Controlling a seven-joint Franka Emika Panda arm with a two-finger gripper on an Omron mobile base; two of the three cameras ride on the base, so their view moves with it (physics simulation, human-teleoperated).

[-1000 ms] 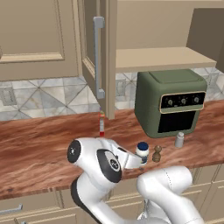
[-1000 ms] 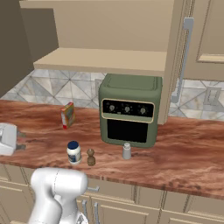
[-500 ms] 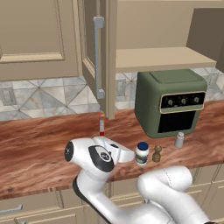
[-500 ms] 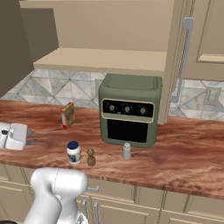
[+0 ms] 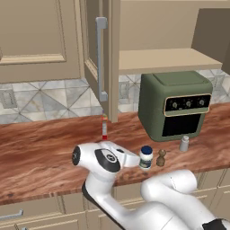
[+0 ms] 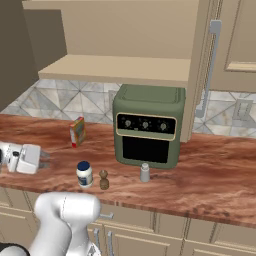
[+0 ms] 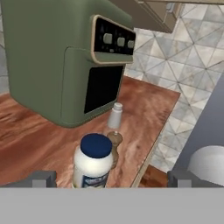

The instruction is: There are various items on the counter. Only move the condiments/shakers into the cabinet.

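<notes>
Even, soft rendered light, no glare; faint shadows under the oven [image 6: 148, 132]; slightly coarse, pixelated edges.

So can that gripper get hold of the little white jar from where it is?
Probably yes: the jar sits ahead of the gripper's spread fingers, nothing blocking; the pepper mill stands behind.

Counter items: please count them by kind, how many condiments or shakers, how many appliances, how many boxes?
Condiments/shakers: 3, the white jar, the pepper mill, the grey shaker
Appliances: 1, the green oven
Boxes: 1, the small red and yellow box
Total: 5
</notes>
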